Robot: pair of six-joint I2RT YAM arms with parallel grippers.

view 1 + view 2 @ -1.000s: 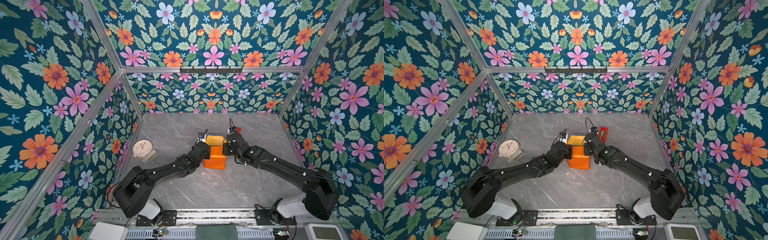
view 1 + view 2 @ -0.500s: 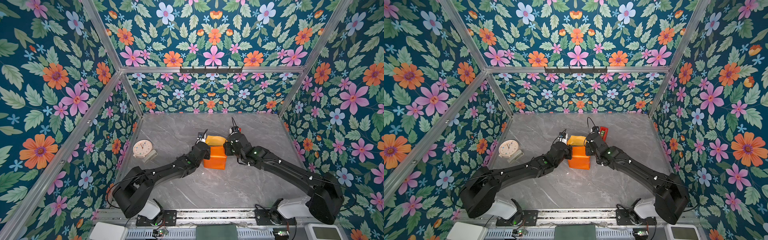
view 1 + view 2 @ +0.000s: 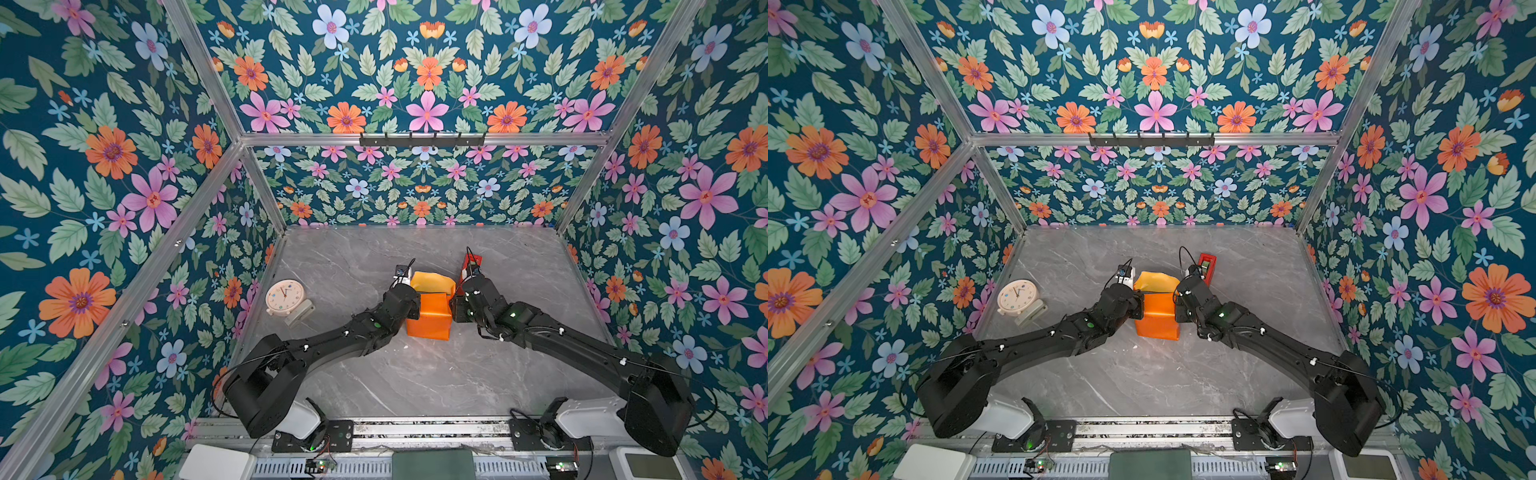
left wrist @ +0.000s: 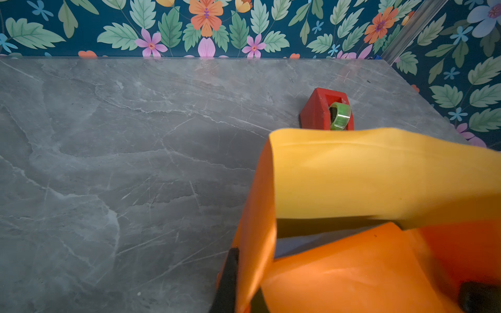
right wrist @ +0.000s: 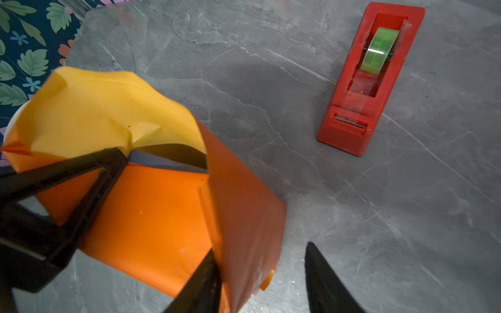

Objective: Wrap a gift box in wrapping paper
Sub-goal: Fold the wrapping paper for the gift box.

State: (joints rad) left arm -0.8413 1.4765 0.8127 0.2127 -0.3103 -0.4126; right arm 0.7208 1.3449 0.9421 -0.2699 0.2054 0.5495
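Observation:
The wrapping paper (image 3: 430, 313) (image 3: 1156, 318) is folded round the gift box at mid-table, glossy orange outside. Its far flap (image 5: 103, 113) stands up, showing the matte yellow side. Only a navy sliver of the gift box (image 5: 165, 163) (image 4: 303, 242) shows under that flap. My left gripper (image 4: 241, 284) (image 3: 413, 303) is shut on the paper's left edge. My right gripper (image 5: 260, 248) (image 3: 453, 307) stands open at the parcel's right side. One of its fingers (image 5: 202, 281) lies against the orange top, and the side fold hangs between the jaws.
A red tape dispenser (image 3: 471, 262) (image 3: 1206, 264) (image 5: 371, 76) (image 4: 326, 111) with a green roll sits just behind the right gripper. A cream clock (image 3: 284, 297) (image 3: 1017, 297) rests near the left wall. Floral walls enclose the grey marble table (image 3: 415, 374).
My right gripper's jaws have opened and let go of the paper. The left arm, still shut on the paper, has not moved.

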